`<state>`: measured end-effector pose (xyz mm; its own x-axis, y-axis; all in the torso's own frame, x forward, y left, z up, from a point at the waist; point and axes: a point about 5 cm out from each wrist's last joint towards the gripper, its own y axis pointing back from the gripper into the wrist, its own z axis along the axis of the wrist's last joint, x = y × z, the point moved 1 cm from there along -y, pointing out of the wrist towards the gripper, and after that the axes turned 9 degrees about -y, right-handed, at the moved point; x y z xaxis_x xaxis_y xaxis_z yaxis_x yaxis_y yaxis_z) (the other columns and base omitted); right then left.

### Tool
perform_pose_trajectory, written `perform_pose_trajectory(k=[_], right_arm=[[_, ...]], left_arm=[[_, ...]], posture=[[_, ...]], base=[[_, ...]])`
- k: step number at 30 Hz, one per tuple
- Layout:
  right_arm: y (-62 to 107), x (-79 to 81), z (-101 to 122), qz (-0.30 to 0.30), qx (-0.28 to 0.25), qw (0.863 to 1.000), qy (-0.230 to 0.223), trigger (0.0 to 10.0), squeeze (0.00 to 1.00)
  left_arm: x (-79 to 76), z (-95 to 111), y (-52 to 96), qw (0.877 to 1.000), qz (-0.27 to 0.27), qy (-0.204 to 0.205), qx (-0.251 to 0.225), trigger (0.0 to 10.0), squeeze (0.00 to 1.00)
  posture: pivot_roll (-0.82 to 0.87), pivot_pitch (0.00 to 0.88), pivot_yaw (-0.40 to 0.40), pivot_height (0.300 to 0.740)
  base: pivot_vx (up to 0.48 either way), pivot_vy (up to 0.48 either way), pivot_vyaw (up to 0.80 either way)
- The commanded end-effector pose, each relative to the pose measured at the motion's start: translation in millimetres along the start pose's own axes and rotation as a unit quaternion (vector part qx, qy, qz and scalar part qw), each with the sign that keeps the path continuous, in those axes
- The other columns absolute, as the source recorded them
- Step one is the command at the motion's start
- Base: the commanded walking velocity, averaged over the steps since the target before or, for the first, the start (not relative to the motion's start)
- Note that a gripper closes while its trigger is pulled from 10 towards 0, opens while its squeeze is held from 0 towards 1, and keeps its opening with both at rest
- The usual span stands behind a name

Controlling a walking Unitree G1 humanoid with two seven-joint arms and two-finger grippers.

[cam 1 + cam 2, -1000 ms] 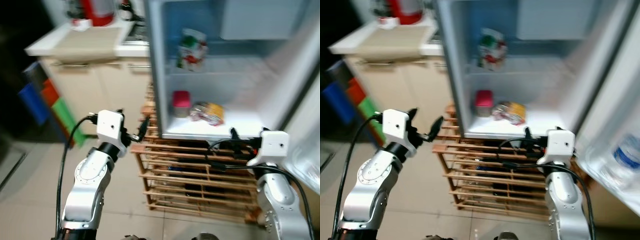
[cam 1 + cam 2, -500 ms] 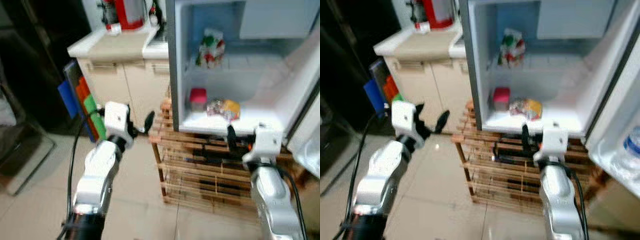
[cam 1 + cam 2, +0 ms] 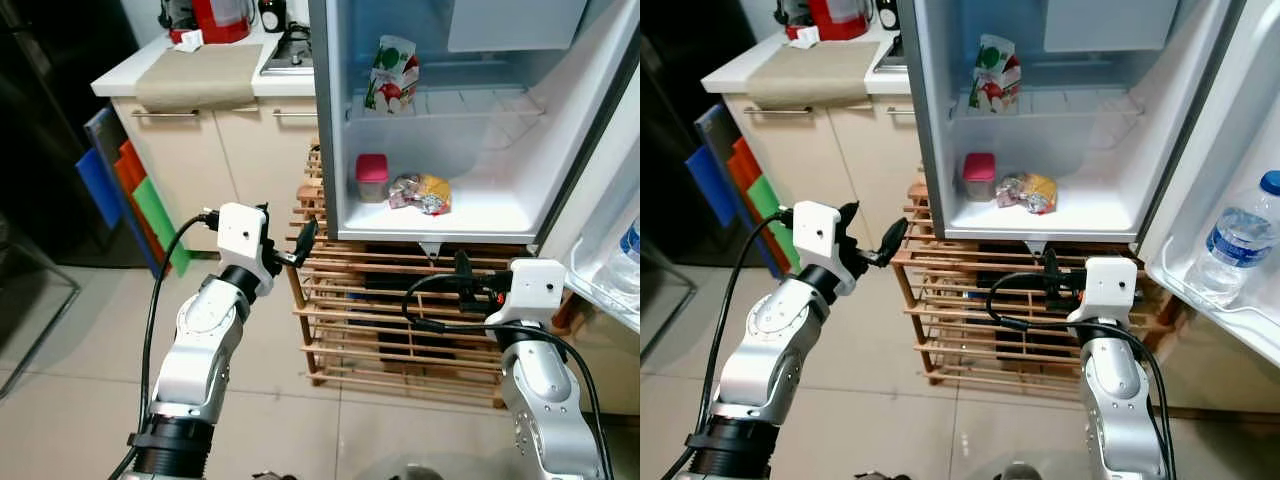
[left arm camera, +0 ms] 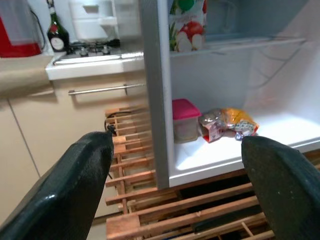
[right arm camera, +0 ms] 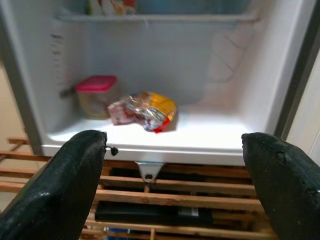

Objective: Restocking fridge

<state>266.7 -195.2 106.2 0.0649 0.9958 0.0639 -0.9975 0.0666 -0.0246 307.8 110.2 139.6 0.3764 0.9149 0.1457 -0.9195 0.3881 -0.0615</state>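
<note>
Fridge [image 3: 520, 215] stood open on a slatted wooden rack [image 3: 400, 330], door swung to the right with a water bottle [image 3: 1238, 240] upright in its door shelf. Upper wire shelf carried a juice carton [image 3: 392, 74] near the left wall. Lower compartment floor held a pink-lidded container [image 3: 371, 178] at the left and a crinkled snack bag [image 3: 421, 193] just beside it, apart from the front lip; remaining floor to the right bare up to the right wall.

Left gripper [image 3: 300, 243] held outside the cabinet, level with the left front edge of the fridge (wrist view: fingers [image 4: 75, 185] spread wide, nothing between them). Right gripper [image 3: 462, 272] held just below the bottom front lip, in front of the rack; fingers [image 5: 60, 175] likewise spread wide and empty, framing the lower compartment.

Left of the fridge: beige cabinet under a white counter [image 3: 130, 80] with a stovetop and red appliance [image 3: 220, 18]. Coloured boards [image 3: 125, 195] leaned against the cabinet side.
</note>
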Motion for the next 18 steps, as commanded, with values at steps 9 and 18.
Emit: perform_pose_trajectory(k=[9, 18], right_arm=[[8.0, -1.1, -3.3, 0.001, 0.005, 1.0, 0.0, 10.0, 0.0], [10.0, -1.4, -5.3, 0.004, 0.009, 1.0, 0.001, 10.0, 0.0]], left_arm=[[-4.6, 7.2, 3.7, 0.998, -0.042, 0.03, -0.027, 10.0, 0.0], [-5.9, 9.5, 4.5, 0.998, -0.053, 0.031, -0.035, 10.0, 0.0]], posture=[[-0.21, 0.0, 0.114, 0.74], [-0.21, 0.0, 0.115, 0.74]], base=[[0.0, -0.213, 0.0], [0.0, -0.465, 0.0]])
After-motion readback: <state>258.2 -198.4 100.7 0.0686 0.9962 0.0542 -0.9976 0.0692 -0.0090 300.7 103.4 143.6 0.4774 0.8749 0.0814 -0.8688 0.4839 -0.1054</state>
